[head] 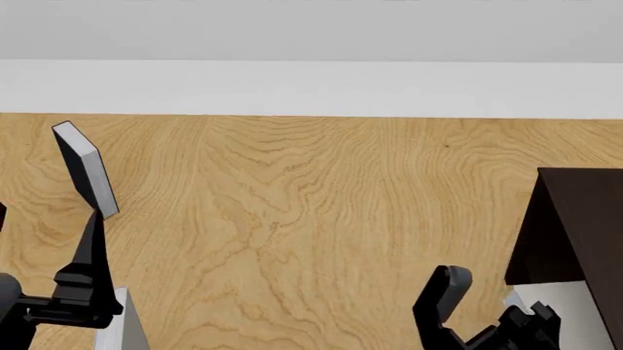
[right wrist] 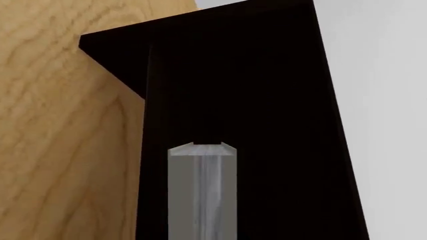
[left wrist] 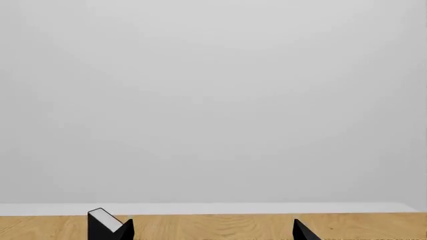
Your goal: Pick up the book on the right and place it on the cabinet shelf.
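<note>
The light-grey book [right wrist: 203,195] shows edge-on in the right wrist view, reaching up into the very dark cabinet [right wrist: 267,100]. In the head view the same book [head: 556,315] is a pale slab just below the cabinet's dark top [head: 576,219], at the table's right. My right gripper [head: 516,328] is at the book's near end and appears shut on it; its fingers merge with the black wood. I cannot make out the shelf board itself. My left gripper [left wrist: 207,233] is open, with only bare table between its fingertips.
A black-covered book [head: 84,169] stands tilted at the far left, also in the left wrist view [left wrist: 104,220]. A pale book edge [head: 122,327] shows beside the left gripper. The wooden table [head: 311,219] ends at a white wall strip behind.
</note>
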